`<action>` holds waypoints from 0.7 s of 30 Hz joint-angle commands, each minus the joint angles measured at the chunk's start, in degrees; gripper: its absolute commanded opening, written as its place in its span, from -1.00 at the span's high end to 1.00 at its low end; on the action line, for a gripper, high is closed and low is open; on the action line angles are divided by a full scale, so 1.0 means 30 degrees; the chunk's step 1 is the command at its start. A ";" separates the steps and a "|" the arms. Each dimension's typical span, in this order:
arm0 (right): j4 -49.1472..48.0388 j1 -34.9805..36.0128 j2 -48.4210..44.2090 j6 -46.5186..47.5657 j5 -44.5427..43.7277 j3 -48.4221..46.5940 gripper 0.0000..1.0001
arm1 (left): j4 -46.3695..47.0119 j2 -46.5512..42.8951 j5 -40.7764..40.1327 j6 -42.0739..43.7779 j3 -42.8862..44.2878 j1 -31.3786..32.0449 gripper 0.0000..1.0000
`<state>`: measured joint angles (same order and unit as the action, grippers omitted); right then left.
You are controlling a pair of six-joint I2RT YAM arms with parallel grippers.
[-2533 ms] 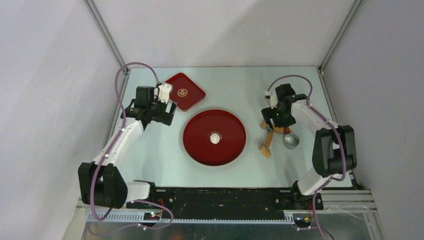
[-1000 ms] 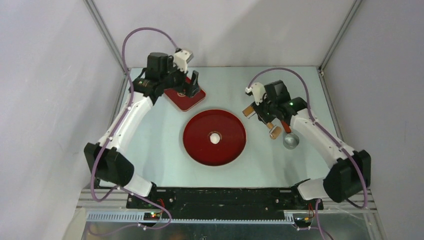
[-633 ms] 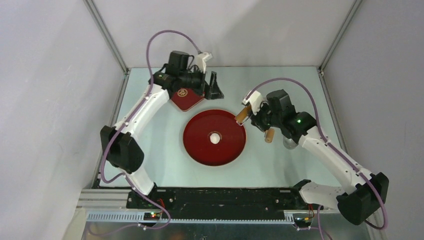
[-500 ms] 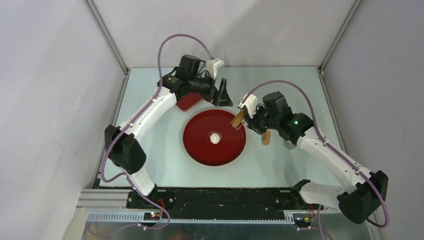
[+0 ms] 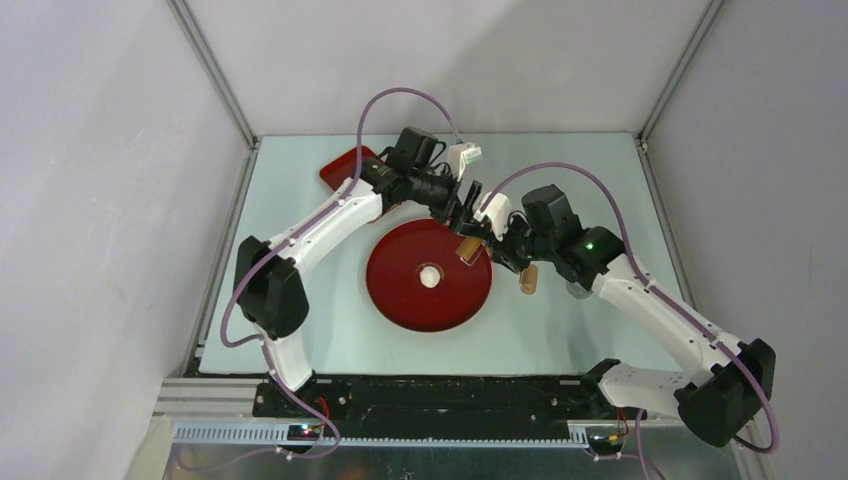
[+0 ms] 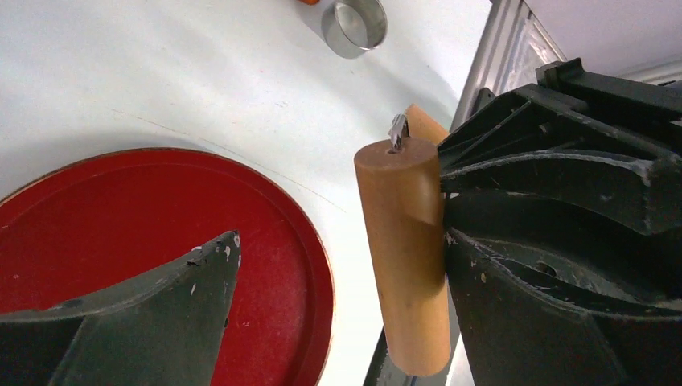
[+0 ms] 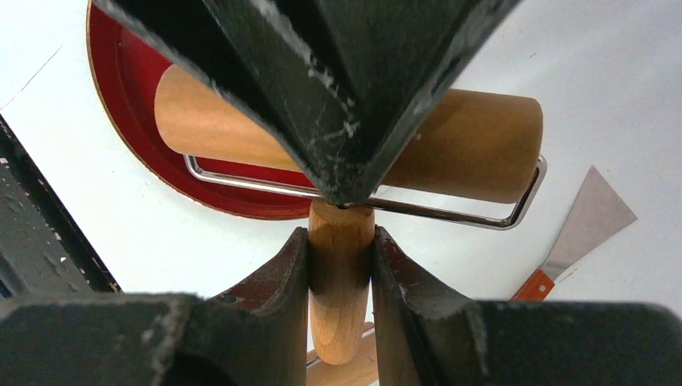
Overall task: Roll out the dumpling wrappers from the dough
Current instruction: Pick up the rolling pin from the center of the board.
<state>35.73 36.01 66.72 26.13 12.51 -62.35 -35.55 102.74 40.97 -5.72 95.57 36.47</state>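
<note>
2 arms — R end effector [image 7: 340, 249] clenched on roller handle [image 7: 341, 310]; L end effector [image 6: 338, 241] released

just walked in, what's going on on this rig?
The right gripper is clamped on the handle of a wooden dough roller, holding it over the round red plate's rim. The left gripper is wide open, fingers either side of the barrel. A white dough lump sits mid-plate, not yet rolled.

The top camera looks down on the counter [image 5: 540, 330] from 6 o'clock. Both wrist cameras, very close, share the red plate [image 6: 121, 209] and roller [image 6: 402, 265].
</note>
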 commanded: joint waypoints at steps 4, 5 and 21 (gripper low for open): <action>-0.0856 0.0280 -0.0646 0.0271 0.0322 -0.0144 1.00 | 0.0104 0.0474 0.1598 -0.0023 0.0039 0.0306 -0.94; -0.0860 0.0320 -0.0647 0.0278 0.0277 -0.0130 1.00 | 0.0103 0.0618 0.1676 -0.0026 0.0029 0.0359 -0.93; -0.1386 0.1866 -0.0516 0.0428 -0.1016 -0.0136 1.00 | 0.0109 0.1120 0.2413 0.0173 0.0009 0.0522 0.33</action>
<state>35.73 40.18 66.72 27.11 9.04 -61.69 -36.21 106.13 49.69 -6.33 95.55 38.37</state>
